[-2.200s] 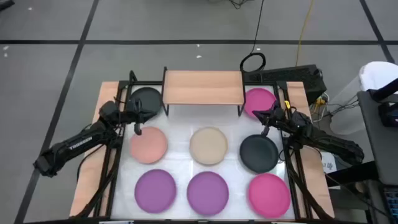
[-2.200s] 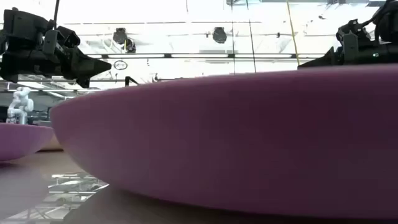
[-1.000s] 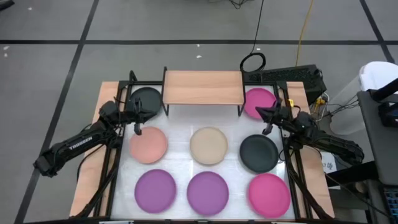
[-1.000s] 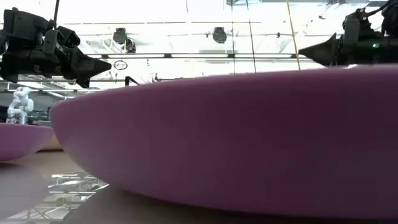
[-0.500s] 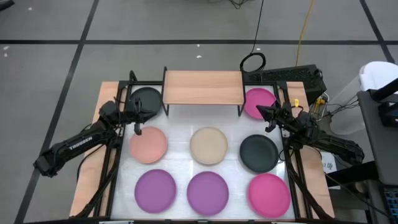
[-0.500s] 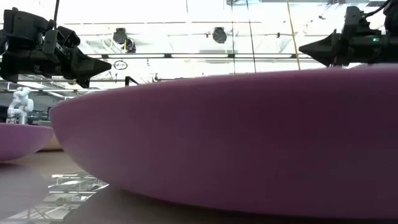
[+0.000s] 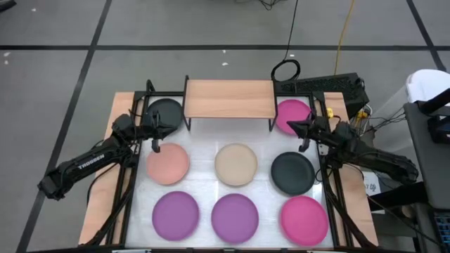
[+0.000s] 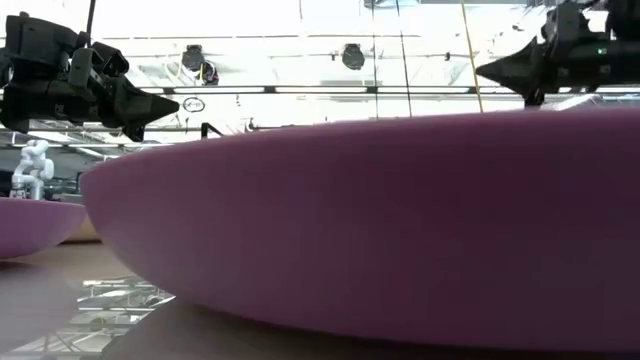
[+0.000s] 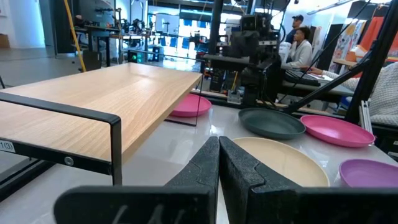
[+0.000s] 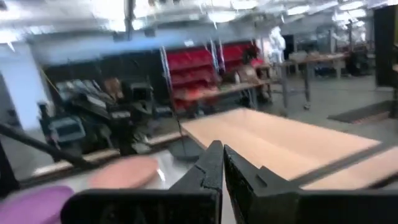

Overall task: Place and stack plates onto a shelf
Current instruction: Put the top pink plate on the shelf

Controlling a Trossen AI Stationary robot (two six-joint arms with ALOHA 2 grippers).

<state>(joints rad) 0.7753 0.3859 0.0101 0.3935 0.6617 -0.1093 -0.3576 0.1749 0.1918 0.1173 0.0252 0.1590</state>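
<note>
Eight plates lie flat on the white table. In the far row a black plate (image 7: 165, 112) and a magenta plate (image 7: 293, 116) flank the shelf (image 7: 229, 98). The middle row holds a peach plate (image 7: 167, 163), a beige plate (image 7: 236, 164) and a second black plate (image 7: 293, 173). The near row has two purple plates (image 7: 175, 213) (image 7: 235, 214) and a magenta plate (image 7: 304, 219). The shelf top is bare. My left gripper (image 7: 163, 129) (image 9: 219, 155) is shut, in the air between the far black and the peach plate. My right gripper (image 7: 290, 125) (image 10: 222, 163) is shut, above the far magenta plate's near edge.
A black frame (image 7: 133, 169) runs along both table sides, beside each arm. Open white table shows between the shelf legs and the beige plate. In the low view a purple plate (image 8: 350, 220) fills the foreground, with both grippers (image 8: 172, 103) (image 8: 482, 71) high above it.
My right gripper has risen a little, staying shut and pointing toward the table's left, over the near edge of the far magenta plate. No plate has moved.
</note>
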